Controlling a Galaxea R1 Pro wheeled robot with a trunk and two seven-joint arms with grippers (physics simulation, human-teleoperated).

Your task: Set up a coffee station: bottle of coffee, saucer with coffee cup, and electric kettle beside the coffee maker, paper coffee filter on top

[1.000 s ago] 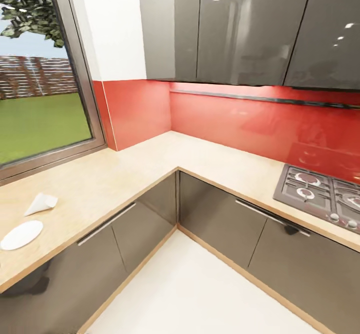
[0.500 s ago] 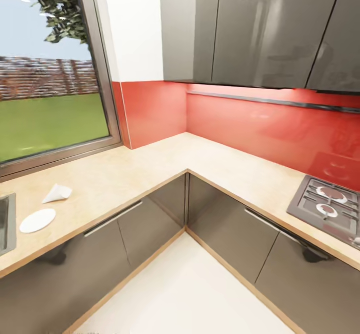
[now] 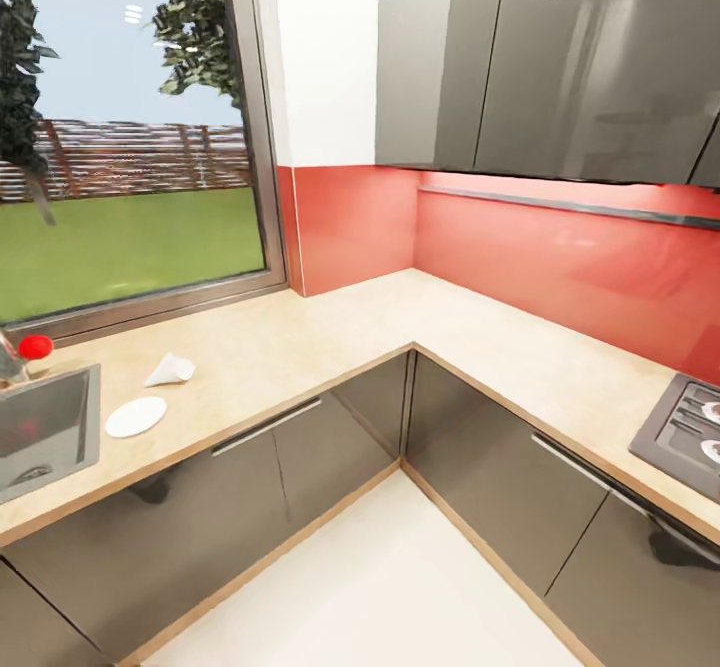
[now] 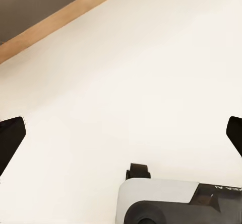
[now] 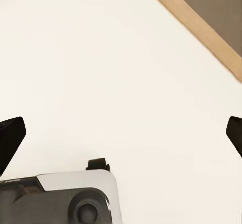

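Note:
The kitchen countertop (image 3: 300, 347) runs in an L under the window and along the red wall. On its left stretch lies the saucer (image 3: 135, 416), a small white plate, just right of the steel sink (image 3: 45, 432). A white paper coffee filter (image 3: 170, 370) lies on its side a little behind the saucer. My left gripper (image 4: 121, 138) hangs open over the white floor, its dark fingertips (image 4: 10, 141) far apart with nothing between them. Also open and empty over the floor is my right gripper (image 5: 121, 138). The coffee cup, bottle of coffee and kitchen shelf are out of view.
A red knob-like object (image 3: 35, 347) stands behind the sink by the window. A gas hob (image 3: 690, 432) is set into the counter at the far right. Grey cabinet fronts (image 3: 270, 467) line the corner, with dark wall cabinets (image 3: 560, 57) above. White floor (image 3: 380, 577) lies between them.
The head camera has turned left, so the whole picture slid right: the sink and red object came into view and most of the hob left. Saucer and filter stayed put on the counter.

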